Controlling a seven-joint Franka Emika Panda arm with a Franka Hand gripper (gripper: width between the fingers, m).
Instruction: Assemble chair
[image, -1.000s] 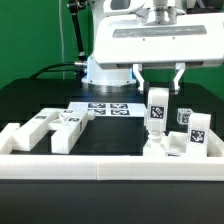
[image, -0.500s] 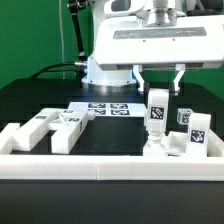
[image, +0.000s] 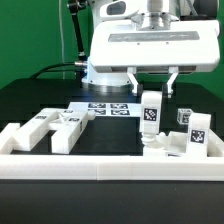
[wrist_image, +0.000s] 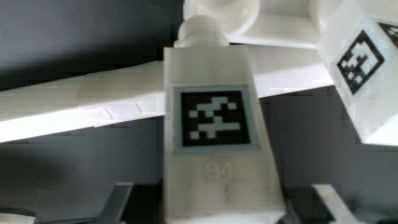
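Now the pincer (image: 151, 87) grips an upright tagged bar (image: 150, 113) above the bench (image: 35, 98).
Close under the bar lie the right parts (image: 185, 143) of the chair. The left parts (image: 55, 128) lie well apart from it. The marker board (image: 108, 108) lies behind them, a rail (image: 100, 165) in front. Since half a second ago, pincer and bar have shifted toward the exterior view's left, and the bar still stands upright.

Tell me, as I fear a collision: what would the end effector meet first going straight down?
Likely the white chair parts under the upright bar that the end effector grips; depth unclear.
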